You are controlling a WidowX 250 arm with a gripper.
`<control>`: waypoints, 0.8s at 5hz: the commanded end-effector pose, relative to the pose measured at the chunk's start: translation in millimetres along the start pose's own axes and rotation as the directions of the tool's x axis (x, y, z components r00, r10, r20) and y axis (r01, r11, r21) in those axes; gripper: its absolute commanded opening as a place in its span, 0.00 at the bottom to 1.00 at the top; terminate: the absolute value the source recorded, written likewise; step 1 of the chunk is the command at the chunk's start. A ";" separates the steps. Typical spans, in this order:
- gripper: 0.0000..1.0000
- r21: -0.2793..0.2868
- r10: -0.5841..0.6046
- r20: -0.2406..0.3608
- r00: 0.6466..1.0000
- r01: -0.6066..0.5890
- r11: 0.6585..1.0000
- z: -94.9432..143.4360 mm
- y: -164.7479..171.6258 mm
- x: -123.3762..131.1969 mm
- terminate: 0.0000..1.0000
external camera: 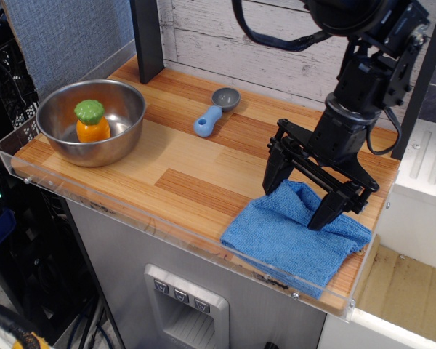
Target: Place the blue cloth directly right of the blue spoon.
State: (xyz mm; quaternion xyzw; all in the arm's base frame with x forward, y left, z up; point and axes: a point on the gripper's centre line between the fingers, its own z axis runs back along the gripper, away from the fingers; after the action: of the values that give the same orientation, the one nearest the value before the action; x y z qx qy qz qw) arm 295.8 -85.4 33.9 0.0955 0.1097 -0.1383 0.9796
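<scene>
- One steel bowl [91, 120], far left of the blue spoon, holding one orange toy with a green top [91, 121].
- One blue spoon [214, 111], lying flat near the back wall; grey scoop away from the bowl, handle toward it.
- One blue cloth [294, 233], right of and in front of the spoon, bunched up at its far edge.
- One gripper [299, 196], right of the spoon, jaws spread and planted on the cloth's raised fold; whether any fabric is pinched cannot be told.
</scene>
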 end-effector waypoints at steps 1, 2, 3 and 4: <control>1.00 0.049 0.101 0.130 0.986 -0.108 0.993 31.0 6.3 -4.0 0.00; 1.00 0.066 0.135 0.174 0.975 -0.148 0.987 44.7 11.5 -11.4 0.00; 1.00 0.054 0.141 0.192 0.971 -0.154 0.987 45.9 15.9 -13.7 0.00; 1.00 0.060 0.135 0.182 0.974 -0.148 0.987 43.9 14.2 -11.9 0.00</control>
State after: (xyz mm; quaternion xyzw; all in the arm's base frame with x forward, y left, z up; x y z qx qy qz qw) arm 291.7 -76.5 66.2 0.1342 0.0372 -0.0777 0.9872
